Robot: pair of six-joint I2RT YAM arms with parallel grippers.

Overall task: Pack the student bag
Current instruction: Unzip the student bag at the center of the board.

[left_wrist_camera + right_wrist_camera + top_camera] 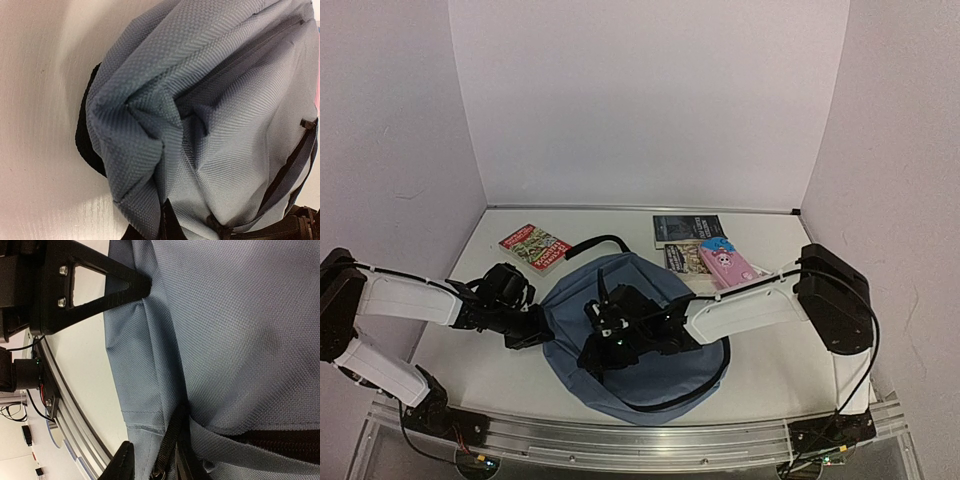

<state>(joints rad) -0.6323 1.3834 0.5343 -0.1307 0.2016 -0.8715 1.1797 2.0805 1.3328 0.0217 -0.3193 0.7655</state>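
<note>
At the far left, the left arm (390, 300) reaches across the white surface (470, 255) to the left edge of the student bag (660, 385). The left fingers (535, 332) are closed. Our left wrist view shows the slate-blue fabric (210, 125) gathered into a raised fold that runs down to where they sit, so we read them as pinching the bag.

Behind that arm, a red and green book (533, 247) lies flat. Just right of it, a black strap (595, 243) curves out from the bag's far edge.

The bag itself lies flat in the middle of the surface, towards the near edge, between the two arms. The right fingers (602, 330) are over its centre. From the right wrist, both fingers sit against the cloth. They are open, with a black webbing strap (172, 440) between them.

Further right, at the back, we see a dark book (688, 229), a second book (682, 258) nearer the bag, and a pink pencil case (725, 263) lying beside it. The right arm (750, 308) passes in front of these.
</note>
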